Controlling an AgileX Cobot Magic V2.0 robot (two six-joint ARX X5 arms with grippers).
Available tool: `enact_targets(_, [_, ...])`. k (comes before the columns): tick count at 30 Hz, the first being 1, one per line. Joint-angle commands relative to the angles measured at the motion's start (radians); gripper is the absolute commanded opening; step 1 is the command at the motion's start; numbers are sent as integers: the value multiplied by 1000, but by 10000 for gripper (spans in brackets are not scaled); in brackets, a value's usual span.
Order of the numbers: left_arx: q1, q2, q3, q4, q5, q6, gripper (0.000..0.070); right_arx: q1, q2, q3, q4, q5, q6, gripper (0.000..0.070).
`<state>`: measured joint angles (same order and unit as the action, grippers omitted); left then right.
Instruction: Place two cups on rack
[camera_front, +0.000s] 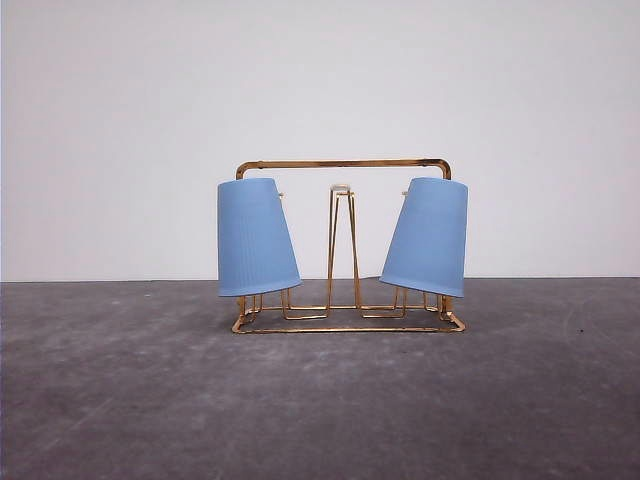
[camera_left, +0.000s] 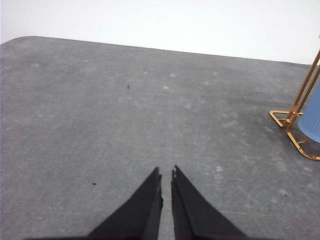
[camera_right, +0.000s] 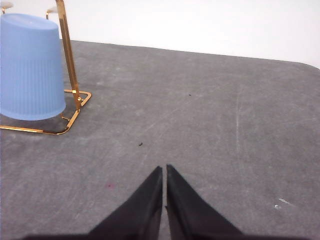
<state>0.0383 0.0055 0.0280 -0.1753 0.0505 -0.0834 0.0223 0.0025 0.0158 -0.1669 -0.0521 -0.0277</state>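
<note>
The gold wire rack (camera_front: 345, 163) stands in the middle of the grey table. Two light blue ribbed cups hang upside down on its prongs: one on the left (camera_front: 255, 238), one on the right (camera_front: 427, 236), both tilted outward. A bare prong with a pale tip (camera_front: 341, 189) rises between them. My left gripper (camera_left: 166, 174) is shut over bare table, with the rack's corner (camera_left: 290, 122) and a cup edge (camera_left: 312, 117) off to one side. My right gripper (camera_right: 164, 169) is shut with nothing held, apart from the rack (camera_right: 70, 65) and its cup (camera_right: 31, 67).
The grey table (camera_front: 320, 400) spreads wide in front of the rack, backed by a white wall (camera_front: 320, 80). Small dark specks (camera_right: 141, 144) lie on the surface. The table's rounded far corners (camera_left: 20, 40) show in the wrist views.
</note>
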Motion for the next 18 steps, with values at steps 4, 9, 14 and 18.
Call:
enact_targets(4, [2,-1,-15,15,-2,-6,15,0,1,-4,13,1,-6,11])
enact_targets(9, [2,-1,-15,15,-2,-6,15,0,1,-4,13,1,-6,12])
enact_targets(14, [2,-1,-15,15,-2,-6,15,0,1,-4,13,1,-6,12])
enact_targets(18, [2,-1,-15,15,-2,-6,15,0,1,-4,13,1,-6,11])
